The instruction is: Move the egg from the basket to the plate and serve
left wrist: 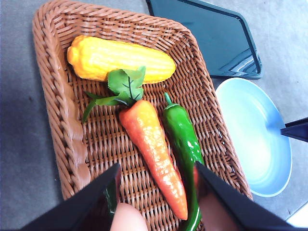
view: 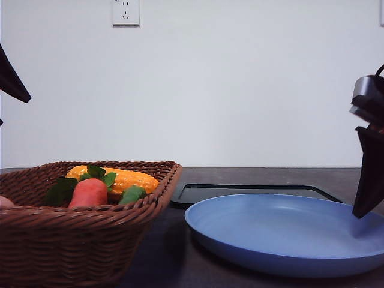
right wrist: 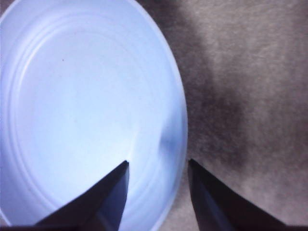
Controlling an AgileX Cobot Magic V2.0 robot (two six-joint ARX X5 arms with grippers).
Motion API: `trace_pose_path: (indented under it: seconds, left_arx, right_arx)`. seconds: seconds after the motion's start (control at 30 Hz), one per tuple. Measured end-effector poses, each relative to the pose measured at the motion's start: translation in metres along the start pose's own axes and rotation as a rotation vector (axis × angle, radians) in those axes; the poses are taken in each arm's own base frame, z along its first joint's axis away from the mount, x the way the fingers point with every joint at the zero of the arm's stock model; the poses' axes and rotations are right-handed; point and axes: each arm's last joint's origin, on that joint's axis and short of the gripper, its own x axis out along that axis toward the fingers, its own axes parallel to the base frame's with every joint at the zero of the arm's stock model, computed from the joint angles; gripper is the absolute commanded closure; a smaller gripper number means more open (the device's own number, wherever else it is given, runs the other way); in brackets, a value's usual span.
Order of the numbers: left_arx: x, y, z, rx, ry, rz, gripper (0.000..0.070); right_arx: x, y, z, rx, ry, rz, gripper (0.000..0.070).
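Nothing of the transfer is done yet, as far as I can judge: the egg (left wrist: 126, 217) is lying inside the wicker basket (left wrist: 72, 139), and the blue plate (view: 288, 237) is holding no food. The left gripper (left wrist: 156, 180) is hovering over the basket with its fingers spread, the egg sitting between them but not pinched. The right gripper (right wrist: 158, 168) is also standing spread, one finger over the plate's rim and one over the table (right wrist: 240, 96) beside it; whether it is touching the rim I cannot tell. What is left: grasping the egg, lifting it, placing it on the plate, then serving.

The left wrist view is showing the basket's whole content: the egg, a corn cob (left wrist: 120, 60), a carrot (left wrist: 151, 139) and a green pepper (left wrist: 183, 137) just beside it. The front view is hiding most of this behind the rim, but it is showing the black tray (view: 252, 191) lying behind the plate.
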Motion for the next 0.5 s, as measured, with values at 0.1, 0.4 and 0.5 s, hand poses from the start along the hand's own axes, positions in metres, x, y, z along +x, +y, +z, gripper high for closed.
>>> trace_pose_path:
  seconds: [0.1,0.4,0.5]
  left_arx:
    - [0.0000,0.0000,0.0000,0.000,0.000,0.000,0.0391]
    - [0.0000,0.0000,0.0000,0.000,0.000,0.000,0.0391]
    - [0.0000,0.0000,0.0000,0.000,0.000,0.000,0.0391]
  right_arx:
    - [0.0054,-0.0010,0.0013,0.010,0.010,0.000,0.0495]
    - [0.0092,-0.0025,0.0035,0.015,0.005,-0.003,0.0691]
    - [0.0092,-0.0024,0.0037,0.015,0.003,-0.002,0.0700]
